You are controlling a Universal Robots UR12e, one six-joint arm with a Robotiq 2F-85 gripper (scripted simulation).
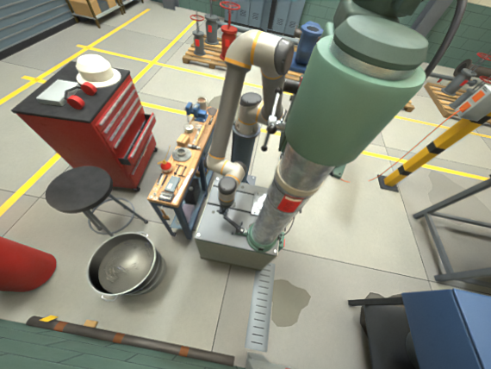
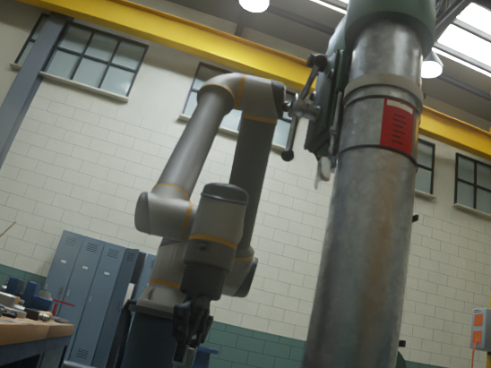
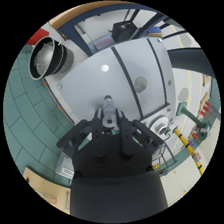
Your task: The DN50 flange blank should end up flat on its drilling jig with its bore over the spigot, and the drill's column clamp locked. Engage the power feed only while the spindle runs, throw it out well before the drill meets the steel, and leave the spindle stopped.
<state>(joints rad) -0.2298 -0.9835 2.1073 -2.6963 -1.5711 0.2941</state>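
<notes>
The column clamp lever [image 1: 233,226] runs from the green collar [image 1: 263,241] at the foot of the drill's steel column [image 1: 284,196] out over the grey base table [image 1: 228,224]. Its knurled grip [image 3: 109,110] lies between my fingers. The flange blank [image 1: 181,153] lies on the wooden bench [image 1: 183,166], apart from the drill. A round spigot [image 3: 140,84] stands on the grey table past two dark slots. The drill's feed handle [image 2: 298,110] hangs beside the green head. My gripper [image 3: 109,121] is closed around the clamp lever's grip.
The steel column stands close on the right of my wrist. The bench flanks the base on the left. A stack of steel bowls [image 1: 125,265], a stool [image 1: 79,189] and a red tool cabinet [image 1: 86,116] stand farther left.
</notes>
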